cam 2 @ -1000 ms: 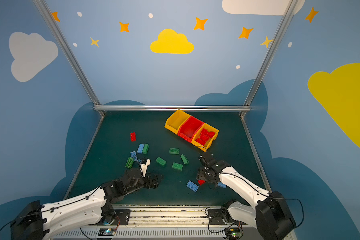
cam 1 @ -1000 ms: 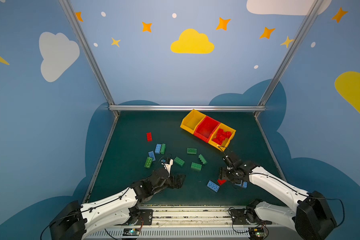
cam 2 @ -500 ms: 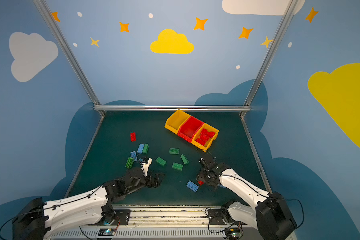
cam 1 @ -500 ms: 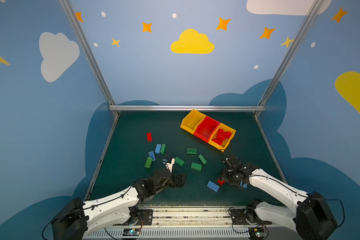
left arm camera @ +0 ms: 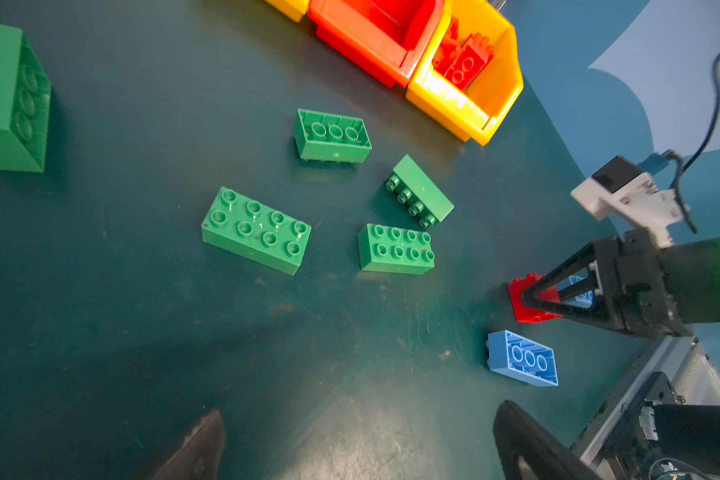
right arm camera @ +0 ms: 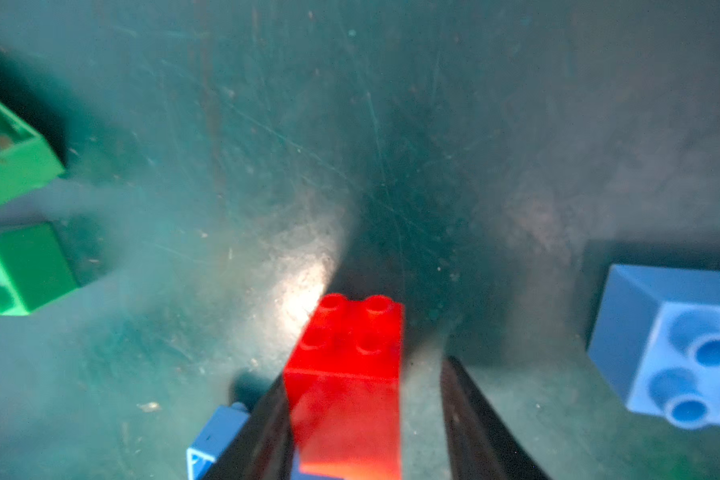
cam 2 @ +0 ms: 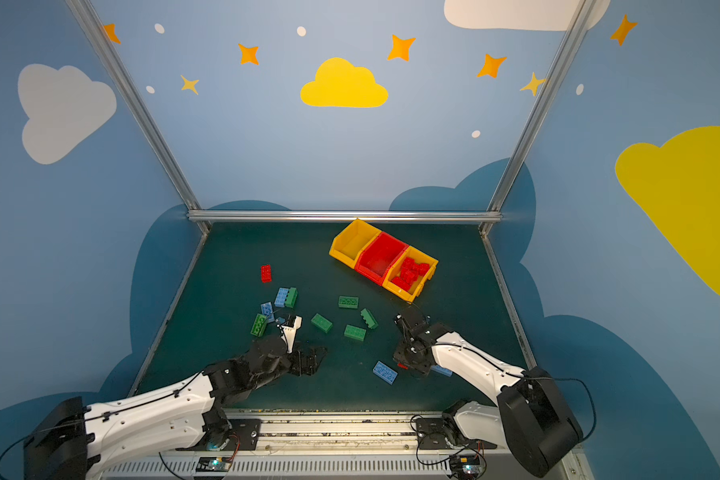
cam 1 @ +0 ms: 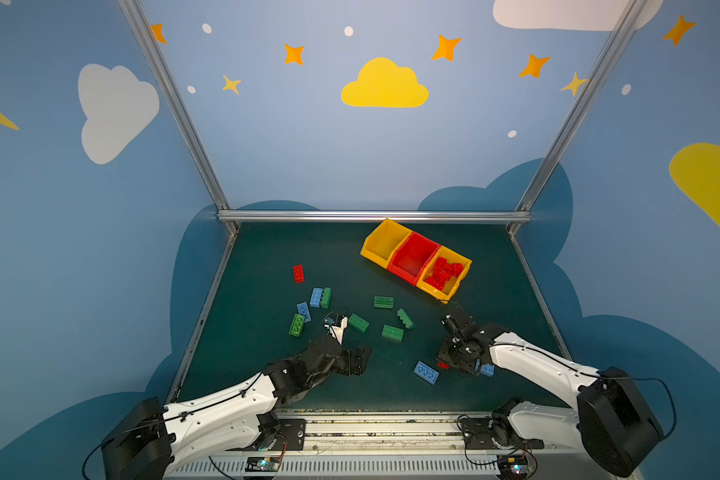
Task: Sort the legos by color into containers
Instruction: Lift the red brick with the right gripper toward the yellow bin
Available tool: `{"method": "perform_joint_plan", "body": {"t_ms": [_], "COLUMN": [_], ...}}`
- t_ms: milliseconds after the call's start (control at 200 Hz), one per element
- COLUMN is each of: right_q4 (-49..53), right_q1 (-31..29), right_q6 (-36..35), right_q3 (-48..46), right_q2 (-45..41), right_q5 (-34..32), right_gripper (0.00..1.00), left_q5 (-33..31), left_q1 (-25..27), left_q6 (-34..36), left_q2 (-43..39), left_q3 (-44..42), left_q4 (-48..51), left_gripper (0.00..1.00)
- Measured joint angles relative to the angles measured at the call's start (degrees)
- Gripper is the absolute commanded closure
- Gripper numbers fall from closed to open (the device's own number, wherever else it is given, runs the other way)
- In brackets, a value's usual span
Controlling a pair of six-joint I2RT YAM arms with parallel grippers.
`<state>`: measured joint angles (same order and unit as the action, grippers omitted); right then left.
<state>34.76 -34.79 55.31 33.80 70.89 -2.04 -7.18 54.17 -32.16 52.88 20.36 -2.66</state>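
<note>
Over the last second my right gripper (right arm camera: 364,372) has settled onto the short red brick (right arm camera: 350,345) at about 5 o'clock on the bench (cam 1: 341,257). Its fingers (right arm camera: 267,415) have drawn in: one touches the brick's side, the other shows a sliver of gap, so it is not clamped yet. The left gripper (left arm camera: 360,411) has not stirred, fingers spread wide and holding nothing. I judge the pick is about to seat, and the brick then joins the other red bricks (cam 1: 443,272) in the yellow bin (cam 1: 433,292) at 1 o'clock.
</note>
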Motion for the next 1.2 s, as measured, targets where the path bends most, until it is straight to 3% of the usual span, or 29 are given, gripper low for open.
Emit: {"method": "perform_joint_plan", "body": {"t_ms": [205,325,470,611,831,1081,1196], "right_q4": [-0.4,0.5,3.5,3.7,1.7,0.9,1.1], "right_q1": [0.0,0.0,0.7,5.2,13.7,19.1,20.6], "right_q6": [-0.3,-1.5,-5.0,-10.1,-17.3,-22.2,-23.2], "right_q3": [1.1,3.1,11.4,22.4,39.2,56.0,60.9], "right_q2": [2.6,3.2,3.2,5.2,18.8,37.1,43.0], "right_q5": [0.3,0.0,-3.1,-4.5,-4.1,-2.7,-1.8], "right_gripper": [0.72,0.73,0.73,0.73,0.73,0.72,0.63], "left_q5": [-0.9,-1.4,-2.5,-3.6,-4.3,-4.8,-4.7], "left_q1": [0.0,0.0,-0.2,-1.2,-4.0,-7.7,-9.4], "left_q6": [0.3,0.4,0.4,0.7,1.3,1.4,1.5], "left_q2": [-1.5,-2.4,-3.5,-3.7,-1.8,1.8,3.9], "left_q3": [0.0,0.0,0.0,0.1,3.8,7.4,9.2], "left_q4": [0.5,1.2,2.3,3.8,6.0,7.5,8.6], "left_gripper": [0.00,0.00,0.00,0.00,0.00,0.00,0.00]}}
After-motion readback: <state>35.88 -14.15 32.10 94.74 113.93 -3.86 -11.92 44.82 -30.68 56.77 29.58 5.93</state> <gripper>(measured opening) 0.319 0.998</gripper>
